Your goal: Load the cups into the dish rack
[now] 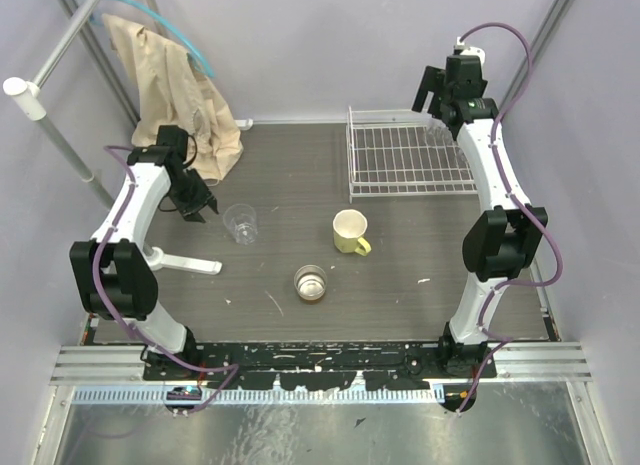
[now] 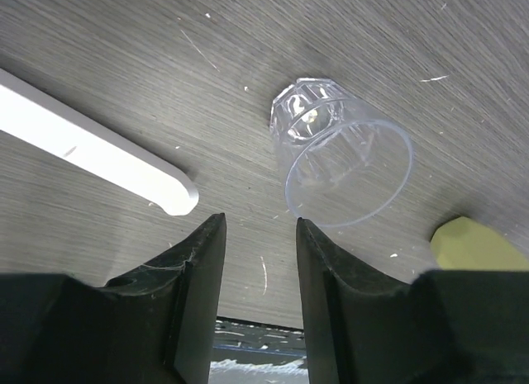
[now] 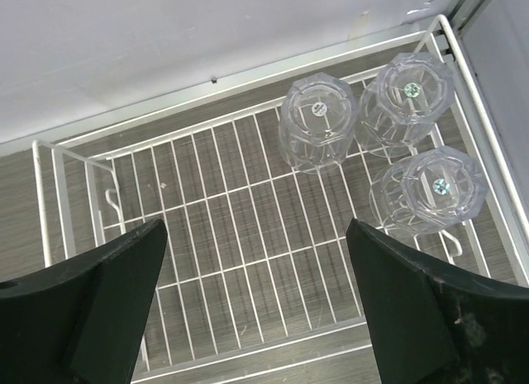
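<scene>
While its fingers stand moderately apart with nothing between them, the left gripper (image 2: 260, 260) hangs well above the table (image 1: 280, 185) at the left. A clear tumbler (image 2: 343, 157) stands upright just beyond the fingertips and slightly to their right, untouched. A white flat bar (image 2: 91, 149) lies on the table to the left of the fingers. Nearer and further right sit the metallic-brown cup (image 1: 311, 283) and the yellow mug (image 1: 350, 231), both upright on the table. At the far right, the right gripper (image 3: 260, 297) is spread wide and empty above the dish rack (image 3: 74, 153). Three more tumblers (image 3: 318, 124) sit upside down in the rack's far right part, beyond the fingers.
</scene>
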Motion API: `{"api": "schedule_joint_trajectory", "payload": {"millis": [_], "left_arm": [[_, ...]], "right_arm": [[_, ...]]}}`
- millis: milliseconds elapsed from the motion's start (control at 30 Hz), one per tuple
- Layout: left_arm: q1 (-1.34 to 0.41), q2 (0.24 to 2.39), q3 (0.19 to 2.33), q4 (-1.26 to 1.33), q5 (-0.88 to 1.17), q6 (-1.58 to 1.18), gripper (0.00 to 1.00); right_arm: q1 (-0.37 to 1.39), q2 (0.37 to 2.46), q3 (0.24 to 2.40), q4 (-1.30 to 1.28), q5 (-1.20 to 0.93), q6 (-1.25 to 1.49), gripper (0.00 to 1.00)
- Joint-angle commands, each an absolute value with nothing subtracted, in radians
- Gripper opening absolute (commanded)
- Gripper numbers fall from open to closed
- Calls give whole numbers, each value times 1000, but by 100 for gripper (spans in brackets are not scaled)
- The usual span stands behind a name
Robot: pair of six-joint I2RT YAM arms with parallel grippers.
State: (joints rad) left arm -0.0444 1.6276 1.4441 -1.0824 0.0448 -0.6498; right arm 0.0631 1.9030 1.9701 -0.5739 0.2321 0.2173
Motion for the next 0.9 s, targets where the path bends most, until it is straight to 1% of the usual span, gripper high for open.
{"api": "schedule_joint_trajectory", "payload": {"millis": [0,233,400,600,867], "left_arm": [[-44,1647,1445,-1062,44,-623,46],[-56,1677,1431,-1033,62,-619,43],[-96,1704,1423,-1022,27,-597,43],[-103,1740,1414,-996,26,-607,42],[-108,1796,1431,-980,10,-603,37]], "right_arm": [[70,1867,2021,-520,193,239,97],[71,1871,2026,-522,187,238,97],[72,1873,2024,-523,180,241,97],[71,1872,2026,-525,181,240,97],[71,1870,2027,-526,174,242,97]]}}
